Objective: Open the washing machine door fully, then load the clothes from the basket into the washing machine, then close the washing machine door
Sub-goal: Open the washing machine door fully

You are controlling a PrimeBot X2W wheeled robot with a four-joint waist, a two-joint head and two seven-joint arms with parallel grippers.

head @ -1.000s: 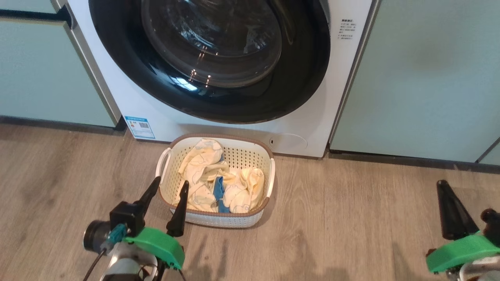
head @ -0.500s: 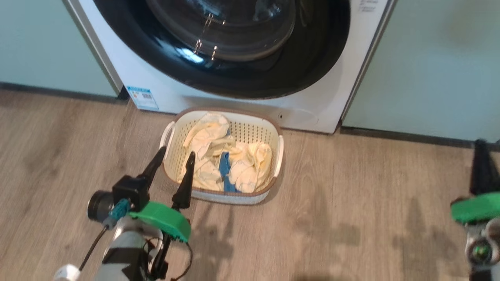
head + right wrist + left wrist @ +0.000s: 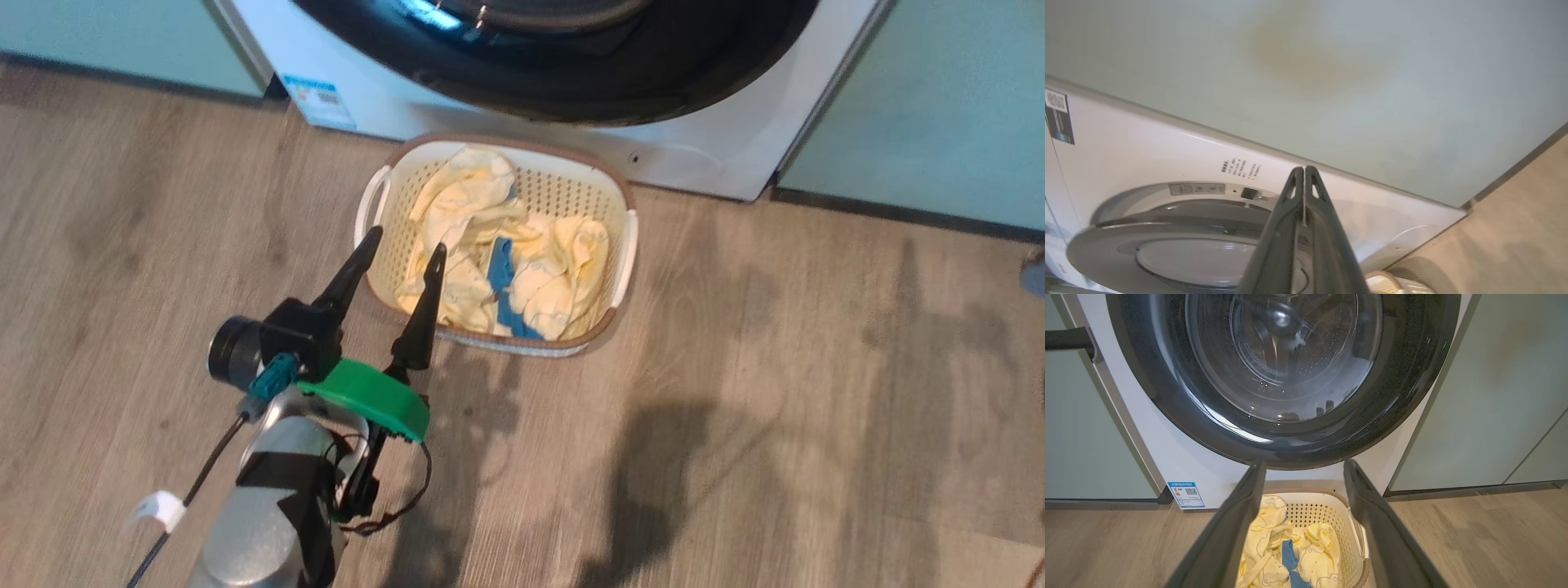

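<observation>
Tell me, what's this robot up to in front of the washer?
It is a two-armed robot doing laundry. Its left end effector hangs open by the left rim of the basket, where the yellow clothes lie untouched, on the floor before the washing machine. Its right end effector is shut and empty, pointing toward the edge of the door, which is not swung wide open.
</observation>
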